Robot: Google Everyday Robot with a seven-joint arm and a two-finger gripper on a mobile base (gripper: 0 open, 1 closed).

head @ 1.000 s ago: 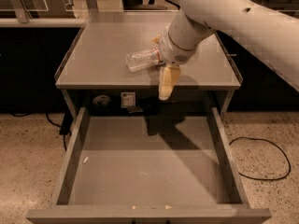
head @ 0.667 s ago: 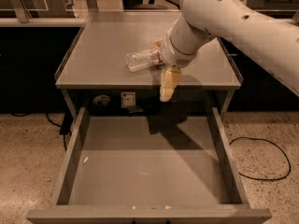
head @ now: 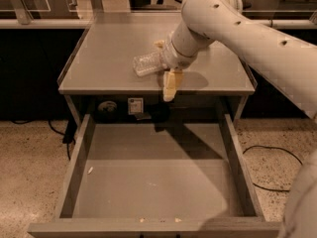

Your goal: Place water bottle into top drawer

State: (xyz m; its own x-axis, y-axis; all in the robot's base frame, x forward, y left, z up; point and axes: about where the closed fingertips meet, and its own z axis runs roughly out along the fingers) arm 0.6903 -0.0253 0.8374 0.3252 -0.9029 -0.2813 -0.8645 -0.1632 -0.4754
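Camera view: the pincer (head: 164, 71) hangs over the front edge of the worktop (head: 109, 58), open beside the water bottle (head: 147, 63) — the bottle lies sideways, just to the left, and rests on the surface. The top drawer (head: 153, 177) stands open below, bottom bare. Bottle not yet over the drawer — it still lies on the worktop beside the open fingers.

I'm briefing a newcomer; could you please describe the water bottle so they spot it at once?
Above the grey cabinet top, behind the open top drawer, the white arm's claw hangs near the front edge. Lying on its side just left of it is the water bottle: small, ribbed and clear, unlike the opaque claw and grey metal around it.
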